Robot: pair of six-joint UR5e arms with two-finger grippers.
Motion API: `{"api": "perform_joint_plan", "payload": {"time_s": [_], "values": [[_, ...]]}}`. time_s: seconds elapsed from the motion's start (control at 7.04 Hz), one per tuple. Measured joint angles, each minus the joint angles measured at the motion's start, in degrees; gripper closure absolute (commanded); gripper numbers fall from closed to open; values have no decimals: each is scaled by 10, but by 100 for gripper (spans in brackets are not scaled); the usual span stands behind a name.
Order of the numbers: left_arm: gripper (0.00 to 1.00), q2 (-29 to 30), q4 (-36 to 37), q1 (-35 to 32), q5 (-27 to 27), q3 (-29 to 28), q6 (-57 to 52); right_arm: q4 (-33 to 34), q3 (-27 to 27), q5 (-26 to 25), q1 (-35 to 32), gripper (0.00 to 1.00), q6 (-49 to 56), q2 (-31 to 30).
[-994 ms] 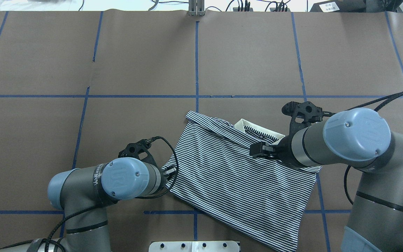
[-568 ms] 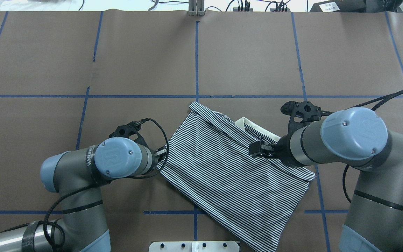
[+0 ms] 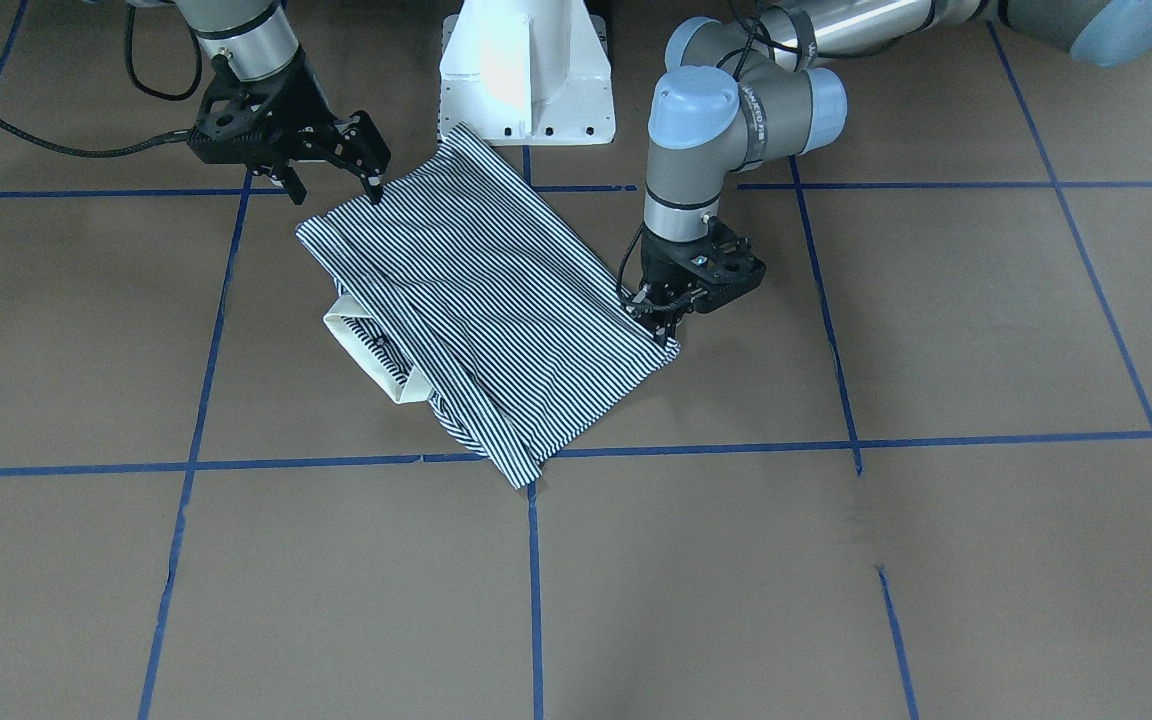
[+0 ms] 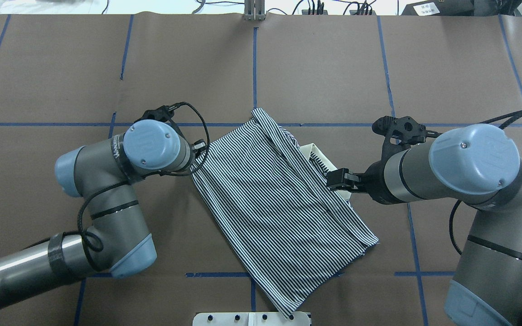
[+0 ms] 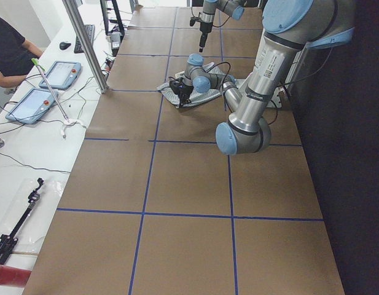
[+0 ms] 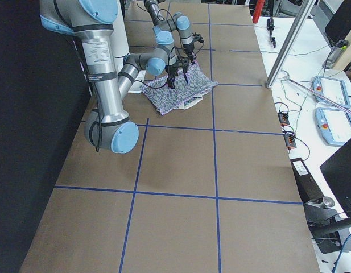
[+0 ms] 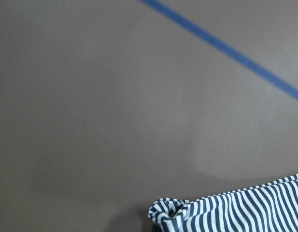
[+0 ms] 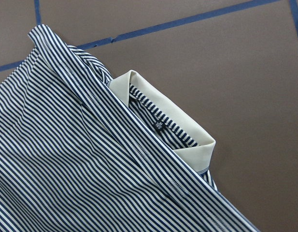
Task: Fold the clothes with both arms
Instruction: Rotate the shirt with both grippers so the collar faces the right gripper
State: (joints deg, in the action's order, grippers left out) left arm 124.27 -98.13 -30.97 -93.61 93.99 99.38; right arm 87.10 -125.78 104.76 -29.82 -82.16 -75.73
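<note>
Brown paper crossed by blue tape lines point(image 4: 255, 68) covers the table point(image 4: 333, 68). Folded into a slanted rectangle, the navy-and-white striped polo shirt point(image 4: 279, 199) lies just in front of the white flared pedestal base point(image 3: 526, 70), with one corner reaching it. Its plain cream collar point(image 8: 187, 140) pokes out from under the fold, on the robot's right of the base. The black two-finger left gripper point(image 3: 664, 325), farther out from the base, is clamped on a shirt corner. The black right gripper point(image 3: 337, 195), near the base, has its fingers spread, held well above the table.
</note>
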Motion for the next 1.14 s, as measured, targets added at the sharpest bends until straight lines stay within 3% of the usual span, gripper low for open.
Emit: {"api": "perform_joint_plan", "payload": {"time_s": [0.28,0.43,0.71,1.14], "values": [[100,59,-33,-49,2,-81,-54,0,0,0,-5,0,1,2],[100,79,-87,-60,14,-128,-76,0,1,-1,-5,0,1,4],[100,116,-174,-69,40,-206,-112,0,3,-1,-6,0,0,7],[100,171,-245,-75,86,-309,-149,0,3,-1,-5,0,0,11]]}}
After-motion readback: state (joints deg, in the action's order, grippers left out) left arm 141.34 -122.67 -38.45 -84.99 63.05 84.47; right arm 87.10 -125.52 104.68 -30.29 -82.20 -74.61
